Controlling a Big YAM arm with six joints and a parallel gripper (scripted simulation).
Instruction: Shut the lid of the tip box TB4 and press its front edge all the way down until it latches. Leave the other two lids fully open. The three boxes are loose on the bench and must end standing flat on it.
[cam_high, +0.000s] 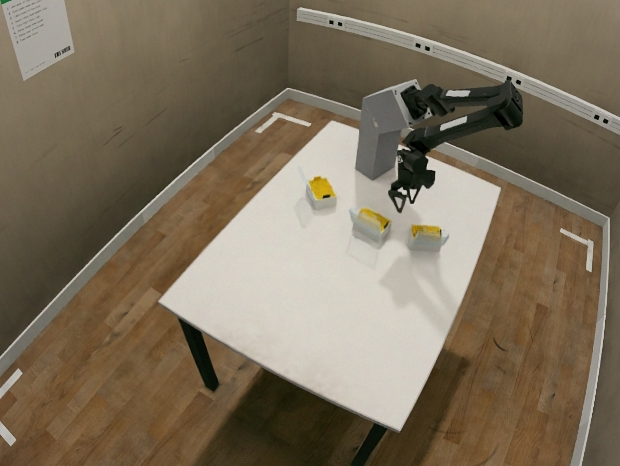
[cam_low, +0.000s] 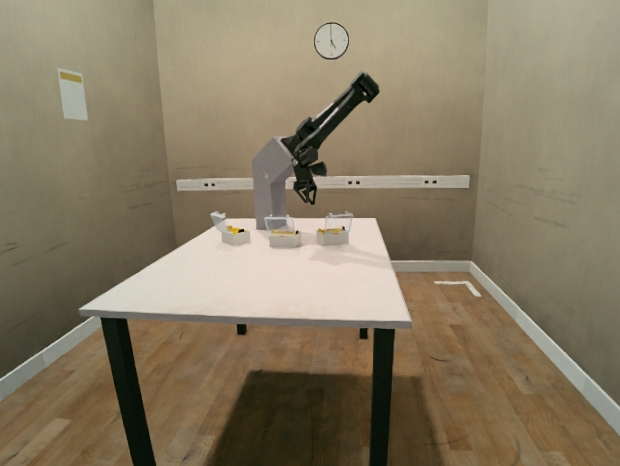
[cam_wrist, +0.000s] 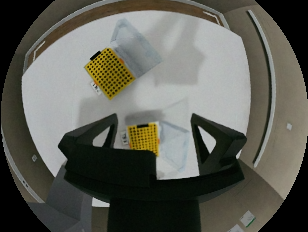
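Observation:
Three white tip boxes with yellow tip racks stand flat in a row on the white table (cam_high: 300, 310) (cam_low: 250, 290): a left box (cam_high: 320, 192) (cam_low: 234, 235), a middle box (cam_high: 370, 223) (cam_low: 284, 238) and a right box (cam_high: 427, 237) (cam_low: 332, 236). All three clear lids stand open. I cannot read which one is TB4. My gripper (cam_high: 403, 200) (cam_low: 306, 194) (cam_wrist: 154, 117) is open and empty. It hangs above the table, behind the gap between the middle and right boxes. In the wrist view one box (cam_wrist: 142, 137) shows below, between the fingers, and another box (cam_wrist: 109, 72) lies further off.
The arm's grey pedestal (cam_high: 378, 135) (cam_low: 268, 185) stands on the table behind the boxes. The table's edges are far from the boxes at the front and close at the right.

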